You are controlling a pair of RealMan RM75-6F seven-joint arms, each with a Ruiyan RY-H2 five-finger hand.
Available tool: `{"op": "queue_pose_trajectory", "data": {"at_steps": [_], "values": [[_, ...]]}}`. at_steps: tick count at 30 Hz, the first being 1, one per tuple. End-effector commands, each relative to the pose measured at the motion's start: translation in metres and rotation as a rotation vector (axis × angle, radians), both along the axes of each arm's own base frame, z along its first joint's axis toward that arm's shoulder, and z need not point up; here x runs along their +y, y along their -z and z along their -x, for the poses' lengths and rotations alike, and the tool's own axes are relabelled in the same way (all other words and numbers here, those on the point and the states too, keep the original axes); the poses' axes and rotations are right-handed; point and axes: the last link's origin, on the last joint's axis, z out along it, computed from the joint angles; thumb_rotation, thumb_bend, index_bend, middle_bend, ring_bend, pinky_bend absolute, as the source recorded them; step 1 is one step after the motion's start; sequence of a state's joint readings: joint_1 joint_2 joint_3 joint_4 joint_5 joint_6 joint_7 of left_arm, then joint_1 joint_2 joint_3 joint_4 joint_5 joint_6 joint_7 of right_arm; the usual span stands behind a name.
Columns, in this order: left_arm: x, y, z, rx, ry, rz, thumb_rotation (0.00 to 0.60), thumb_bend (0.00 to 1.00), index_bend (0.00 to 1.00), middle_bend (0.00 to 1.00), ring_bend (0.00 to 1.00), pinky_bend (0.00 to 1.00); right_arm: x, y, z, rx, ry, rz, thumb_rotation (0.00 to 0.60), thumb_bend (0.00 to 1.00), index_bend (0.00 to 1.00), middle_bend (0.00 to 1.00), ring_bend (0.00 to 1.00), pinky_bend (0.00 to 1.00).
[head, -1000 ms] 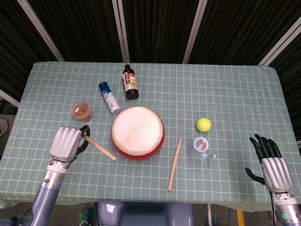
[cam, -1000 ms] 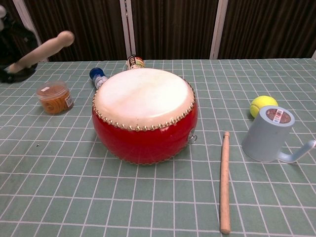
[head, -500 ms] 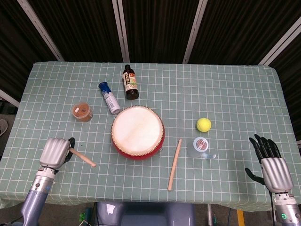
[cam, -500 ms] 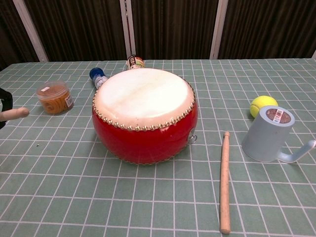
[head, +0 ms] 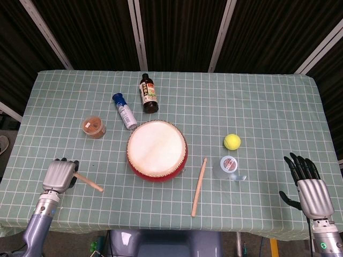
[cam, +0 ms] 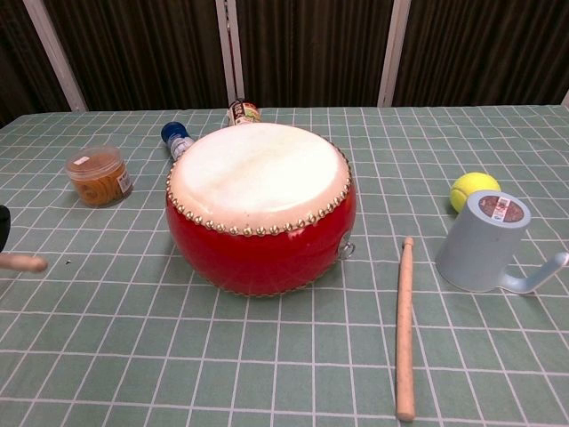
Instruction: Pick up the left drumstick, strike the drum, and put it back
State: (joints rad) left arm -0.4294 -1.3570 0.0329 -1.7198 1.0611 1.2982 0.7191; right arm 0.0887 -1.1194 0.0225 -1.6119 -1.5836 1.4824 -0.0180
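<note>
Holding the left drumstick [head: 89, 182] near its end, the left hand [head: 58, 176] is low at the worktop's [head: 257, 101] front left corner, well apart from the drum [head: 156, 150]; the stick lies almost flat, tip toward the drum, so I judge it is being set down, the strike probably done. The right hand [head: 311, 188] rests with fingers spread and empty, far right. The other drumstick [head: 199, 187] lies right of the drum
</note>
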Motion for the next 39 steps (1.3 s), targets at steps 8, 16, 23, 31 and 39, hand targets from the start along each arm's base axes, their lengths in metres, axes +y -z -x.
{"op": "queue_pose_trajectory", "data": {"at_steps": [8, 16, 23, 31, 39], "values": [[0.005, -0.014, -0.003, -0.033, -0.008, -0.041, 0.6, 0.14, 0.12, 0.09, 0.07, 0.12, 0.0, 0.0, 0.0, 0.002, 0.006, -0.002, 0.6, 0.26, 0.0, 0.0, 0.0, 0.07], [-0.01, -0.043, -0.016, -0.142, 0.04, -0.1, 0.6, 0.08, 0.06, 0.05, 0.04, 0.12, 0.0, -0.001, 0.001, 0.01, 0.006, -0.002, 0.6, 0.26, 0.0, 0.0, 0.0, 0.07], [-0.047, -0.082, -0.009, -0.253, 0.104, -0.188, 0.6, 0.02, 0.0, 0.0, 0.0, 0.02, 0.0, -0.001, 0.001, 0.029, -0.003, 0.006, 0.6, 0.26, 0.0, 0.0, 0.0, 0.07], [-0.098, -0.108, 0.025, -0.286, 0.078, -0.246, 0.6, 0.01, 0.0, 0.0, 0.0, 0.0, 0.001, -0.003, 0.0, 0.056, -0.024, 0.032, 0.6, 0.26, 0.0, 0.0, 0.0, 0.07], [-0.108, -0.12, 0.034, -0.299, 0.086, -0.308, 0.6, 0.01, 0.0, 0.0, 0.0, 0.0, 0.0, -0.003, -0.002, 0.058, -0.052, 0.056, 0.6, 0.26, 0.0, 0.0, 0.0, 0.07]]}}
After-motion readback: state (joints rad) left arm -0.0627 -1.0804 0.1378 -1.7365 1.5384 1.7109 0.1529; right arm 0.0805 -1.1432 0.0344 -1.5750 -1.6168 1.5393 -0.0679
